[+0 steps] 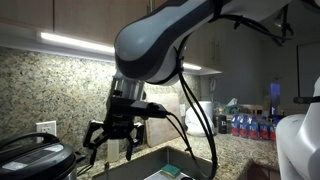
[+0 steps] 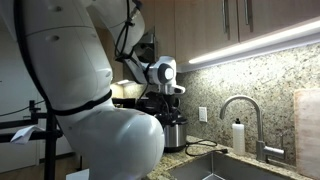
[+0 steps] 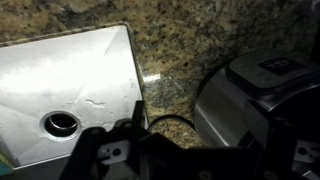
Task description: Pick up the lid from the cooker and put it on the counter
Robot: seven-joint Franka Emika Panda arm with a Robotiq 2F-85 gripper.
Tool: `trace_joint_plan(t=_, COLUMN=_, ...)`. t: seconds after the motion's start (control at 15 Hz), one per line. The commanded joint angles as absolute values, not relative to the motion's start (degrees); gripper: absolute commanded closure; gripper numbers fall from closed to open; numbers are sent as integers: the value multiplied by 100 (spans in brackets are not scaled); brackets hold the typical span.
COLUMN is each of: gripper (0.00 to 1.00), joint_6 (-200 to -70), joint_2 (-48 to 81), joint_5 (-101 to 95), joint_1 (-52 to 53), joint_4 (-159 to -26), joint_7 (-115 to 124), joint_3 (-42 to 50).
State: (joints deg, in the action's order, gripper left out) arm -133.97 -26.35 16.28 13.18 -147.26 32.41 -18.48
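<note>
The gripper (image 1: 111, 143) is hovering over the steel sink's (image 3: 60, 80) edge, its 2 fingers spread wide and holding nothing. The lid (image 1: 30, 148) is sitting closed on the cooker (image 3: 212, 115) on the counter (image 3: 180, 50), just beside the sink.

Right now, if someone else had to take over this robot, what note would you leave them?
Gripper: fingers open, holding nothing, in the air roughly between the sink and the cooker.
Lid: sits on the cooker, not gripped.
Counter: bare granite shows between sink and cooker.
Done: nothing of the job yet.
Left: move over the lid, close the fingers on its top handle, lift it, and set it down on the counter.
</note>
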Motion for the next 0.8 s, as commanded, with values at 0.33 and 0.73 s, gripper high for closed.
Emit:
trace_joint_plan(t=0.33, gripper=0, joint_6=-14205, joint_2=-2977, joint_5=1933, joint_1=1440, joint_4=-15056, joint_7=3608, joint_3=-1944)
trace_joint_plan(t=0.73, gripper=0, joint_6=-15943, joint_2=-2440, joint_5=1726, joint_1=1295, joint_4=-15083, joint_7=3919, joint_3=-2470)
